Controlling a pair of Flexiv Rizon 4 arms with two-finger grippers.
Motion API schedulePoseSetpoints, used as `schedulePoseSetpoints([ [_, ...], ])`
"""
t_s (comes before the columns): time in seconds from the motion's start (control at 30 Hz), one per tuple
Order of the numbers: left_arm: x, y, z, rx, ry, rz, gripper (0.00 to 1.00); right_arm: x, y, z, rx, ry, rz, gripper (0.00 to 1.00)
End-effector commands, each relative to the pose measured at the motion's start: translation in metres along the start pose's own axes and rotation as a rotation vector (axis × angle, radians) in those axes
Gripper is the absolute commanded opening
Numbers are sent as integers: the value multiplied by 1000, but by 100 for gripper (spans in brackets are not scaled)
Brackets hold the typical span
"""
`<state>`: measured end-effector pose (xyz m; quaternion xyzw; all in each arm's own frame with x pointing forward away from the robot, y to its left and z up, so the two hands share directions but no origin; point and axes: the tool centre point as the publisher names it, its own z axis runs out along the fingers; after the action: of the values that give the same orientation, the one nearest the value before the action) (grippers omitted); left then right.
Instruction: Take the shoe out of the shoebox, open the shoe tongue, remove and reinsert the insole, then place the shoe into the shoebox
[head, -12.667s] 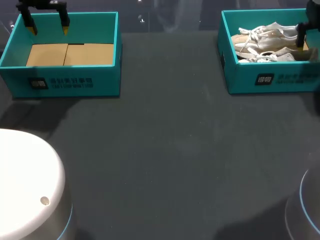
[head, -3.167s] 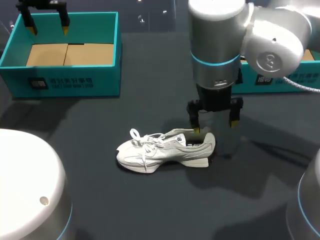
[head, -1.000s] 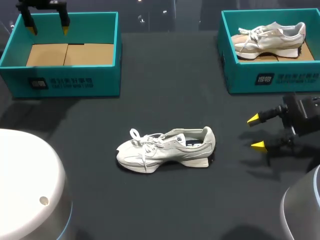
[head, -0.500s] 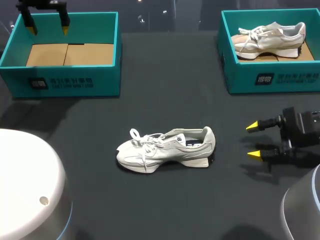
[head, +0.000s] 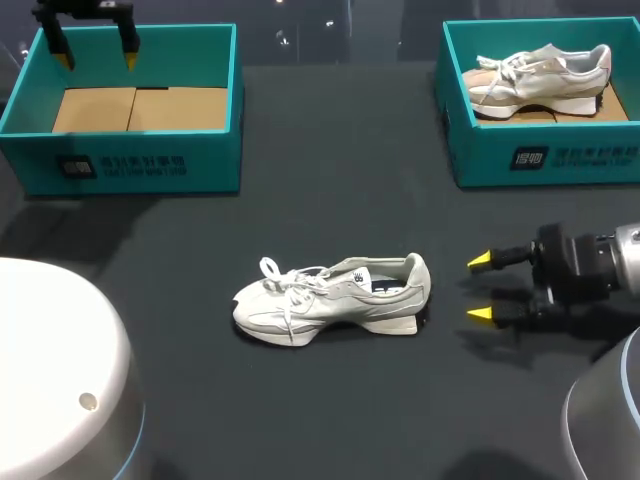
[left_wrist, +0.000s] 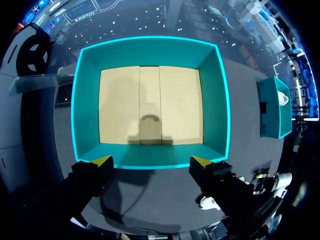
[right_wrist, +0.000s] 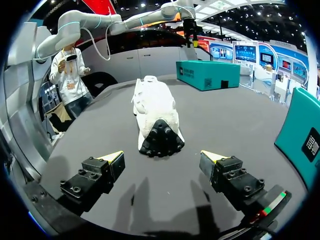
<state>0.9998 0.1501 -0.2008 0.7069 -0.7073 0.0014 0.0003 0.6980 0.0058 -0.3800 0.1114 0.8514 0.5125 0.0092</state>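
Right fingers (head: 481, 262) gape empty behind the shoe (head: 330, 298), whose toe points left.

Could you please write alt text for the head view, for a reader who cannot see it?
A white shoe stands on the dark table, its heel toward the open right gripper just beside it. The open left gripper hangs over the teal left box, and the teal right box holds a second shoe.

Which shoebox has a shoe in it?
The far-right shoebox holds a white shoe; the far-left shoebox, under the left pincer, shows only bare cardboard.
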Motion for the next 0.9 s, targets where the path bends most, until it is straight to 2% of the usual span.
schedulePoseSetpoints([
  [0.03, 0, 0, 0, -1, -1, 0, 100, -2, -1, 16, -8, 9, 7, 100],
  [0.47, 0, 0, 0, -1, -1, 0, 100, -7, 5, 48, -11, 19, -12, 100],
  [0.9, 0, 0, 0, -1, -1, 0, 100, 0, 9, 64, -28, 27, -19, 100],
])
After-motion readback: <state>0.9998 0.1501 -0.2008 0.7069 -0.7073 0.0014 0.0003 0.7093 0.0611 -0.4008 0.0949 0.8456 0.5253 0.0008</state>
